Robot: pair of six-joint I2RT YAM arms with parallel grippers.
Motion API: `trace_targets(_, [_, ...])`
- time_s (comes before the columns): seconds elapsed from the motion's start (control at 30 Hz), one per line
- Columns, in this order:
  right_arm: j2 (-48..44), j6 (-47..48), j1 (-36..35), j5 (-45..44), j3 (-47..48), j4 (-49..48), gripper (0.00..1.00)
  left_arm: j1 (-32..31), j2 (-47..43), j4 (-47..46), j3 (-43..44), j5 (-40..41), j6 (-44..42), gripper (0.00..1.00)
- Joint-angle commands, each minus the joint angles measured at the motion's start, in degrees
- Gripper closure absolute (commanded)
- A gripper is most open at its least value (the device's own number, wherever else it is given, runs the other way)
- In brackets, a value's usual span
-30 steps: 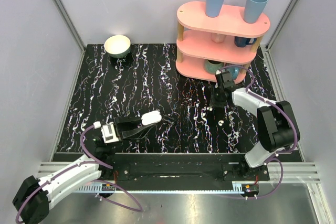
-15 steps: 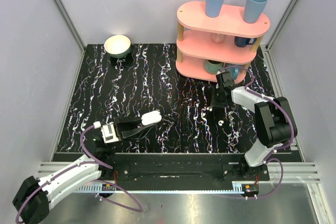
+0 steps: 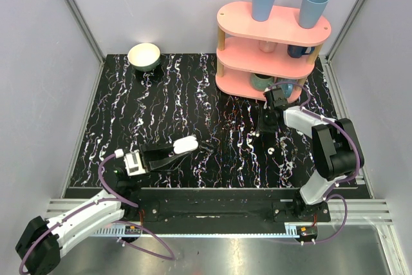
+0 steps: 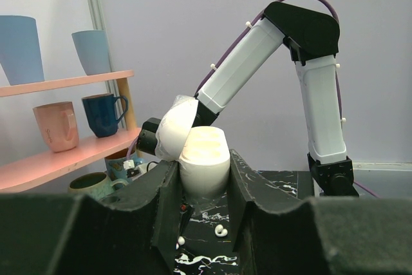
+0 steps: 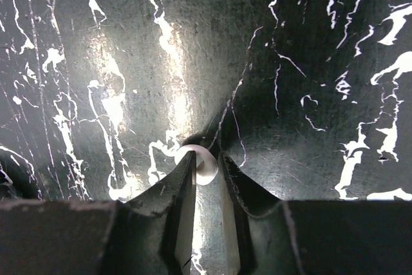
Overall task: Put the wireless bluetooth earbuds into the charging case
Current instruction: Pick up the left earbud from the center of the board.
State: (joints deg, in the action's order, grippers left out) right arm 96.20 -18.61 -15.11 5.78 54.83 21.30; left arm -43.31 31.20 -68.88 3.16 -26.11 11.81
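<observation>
The white charging case (image 3: 187,144) stands lid-open between the fingers of my left gripper (image 3: 190,149), which is shut on it well above the table. In the left wrist view the case (image 4: 205,159) fills the gap between the fingers. My right gripper (image 3: 257,131) points down at the marble table in front of the shelf. In the right wrist view its tips (image 5: 206,160) are closed around one white earbud (image 5: 207,170) lying on the table. The other earbud (image 3: 271,151) lies loose nearby and also shows in the left wrist view (image 4: 221,230).
A pink three-tier shelf (image 3: 270,56) with blue cups and mugs stands at the back right, just behind my right gripper. A pale bowl (image 3: 144,56) sits at the back left. The table is black marble with white veins (image 3: 193,94).
My right arm has shifted slightly left at the elbow while its gripper stays over the earbud. My left arm and the case have not moved.
</observation>
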Motion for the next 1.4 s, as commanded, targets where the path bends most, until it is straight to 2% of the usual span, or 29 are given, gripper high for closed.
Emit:
trace_targets(0.0, [0.65,0.68,0.26,2.39,2.12,-0.91,0.73,-0.20,-0.88,-1.87,0.01,-0.08,-0.48,1.00])
trace_targets(0.33, [-0.05,1.56,0.26,5.73,1.60,-1.44,0.73,-0.20,-1.93,-0.55,-0.17,0.18,-0.56,1.00])
trace_targets(0.5, [-0.32,1.82,0.26,6.87,1.42,-1.61,0.77,-0.20,-1.49,-0.81,0.01,0.00,-0.48,1.00])
trace_targets(0.57, [-0.14,2.09,0.35,7.75,1.42,-1.79,0.82,-0.20,-1.14,-1.08,0.01,0.00,-0.48,1.00])
trace_targets(0.83, [-0.23,2.88,0.26,9.86,1.25,-2.14,0.84,-0.20,-1.14,-1.34,0.01,-0.08,-0.12,1.00])
trace_targets(1.0, [0.12,3.05,0.17,10.74,1.33,-2.05,0.84,-0.20,-0.97,-1.17,0.18,0.00,-0.21,1.00])
trace_targets(1.37, [1.62,3.40,0.09,12.50,2.04,-2.05,0.77,-0.20,-0.53,-1.52,0.27,-0.26,0.23,1.00])
